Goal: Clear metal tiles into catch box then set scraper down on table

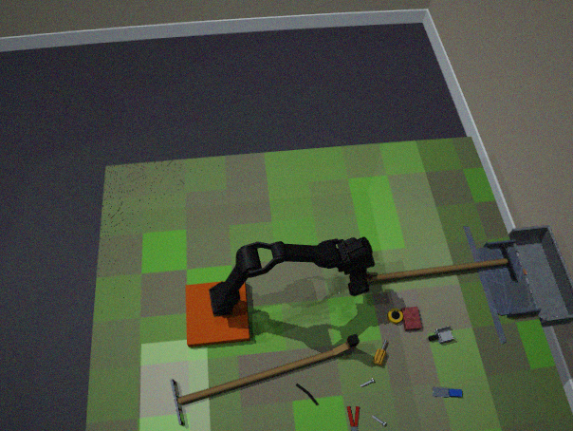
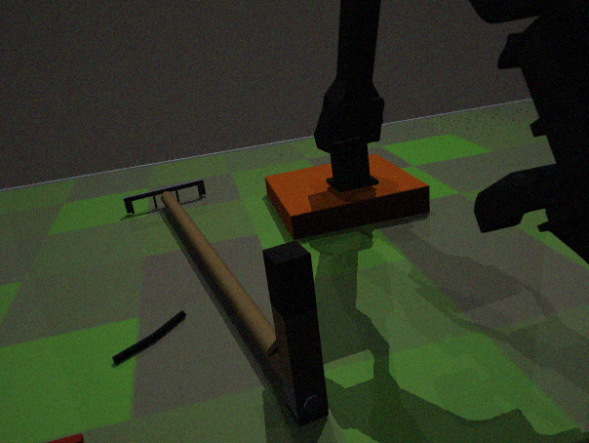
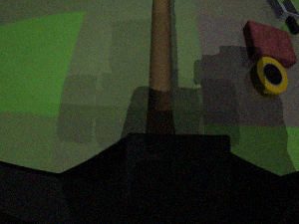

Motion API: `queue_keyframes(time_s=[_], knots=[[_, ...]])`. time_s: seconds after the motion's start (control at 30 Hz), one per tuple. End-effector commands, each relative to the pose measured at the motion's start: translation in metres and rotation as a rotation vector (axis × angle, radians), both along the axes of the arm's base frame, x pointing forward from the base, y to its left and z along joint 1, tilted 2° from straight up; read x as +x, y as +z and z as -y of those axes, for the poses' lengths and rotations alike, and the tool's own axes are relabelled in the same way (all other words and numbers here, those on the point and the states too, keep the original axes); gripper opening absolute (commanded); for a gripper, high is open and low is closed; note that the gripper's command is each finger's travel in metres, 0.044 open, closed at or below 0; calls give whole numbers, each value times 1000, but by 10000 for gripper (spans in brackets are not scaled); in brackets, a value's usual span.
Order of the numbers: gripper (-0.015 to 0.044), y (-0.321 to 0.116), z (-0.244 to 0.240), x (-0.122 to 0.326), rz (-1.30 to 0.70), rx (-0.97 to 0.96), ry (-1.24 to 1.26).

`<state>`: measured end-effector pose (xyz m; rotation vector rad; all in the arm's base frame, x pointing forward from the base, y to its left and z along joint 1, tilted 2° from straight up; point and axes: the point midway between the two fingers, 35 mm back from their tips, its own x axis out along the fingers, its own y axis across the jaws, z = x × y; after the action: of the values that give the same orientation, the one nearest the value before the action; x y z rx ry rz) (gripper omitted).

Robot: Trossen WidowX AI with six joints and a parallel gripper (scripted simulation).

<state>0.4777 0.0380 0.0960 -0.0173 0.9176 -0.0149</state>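
Note:
The long scraper point(image 1: 438, 270) point(image 3: 161, 59) has a wooden handle and a dark crosswise head. My gripper point(image 1: 366, 279) point(image 3: 164, 142) is shut on the near end of its handle. The handle runs away from the arm, and the head point(image 1: 511, 271) is over the far end of the steel bench plate point(image 1: 503, 296), beside the catch box point(image 1: 532, 231). I make out no metal tile on the plate, but the view is dark and grainy and the head hides part of it. A tiny orange speck point(image 1: 525, 271) shows at the box's near edge.
A second wooden-handled tool point(image 1: 266, 374) point(image 2: 219, 273) with a rake-like head lies in front of the arm. A yellow ring point(image 1: 396, 316) point(image 3: 269, 76) and a red block point(image 1: 412, 318) point(image 3: 270, 44) lie beside the held handle. Small tools and screws lie nearer the front.

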Motion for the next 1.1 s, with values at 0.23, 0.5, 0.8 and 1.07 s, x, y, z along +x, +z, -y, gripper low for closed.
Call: queue_keyframes(time_s=[0.23, 0.5, 0.8, 1.07], knots=[[0, 10, -2, -10, 24, 2, -1], [0, 11, -3, -18, 24, 2, 0], [0, 12, -3, -28, 24, 2, 0], [0, 12, -4, -37, 24, 2, 0]])
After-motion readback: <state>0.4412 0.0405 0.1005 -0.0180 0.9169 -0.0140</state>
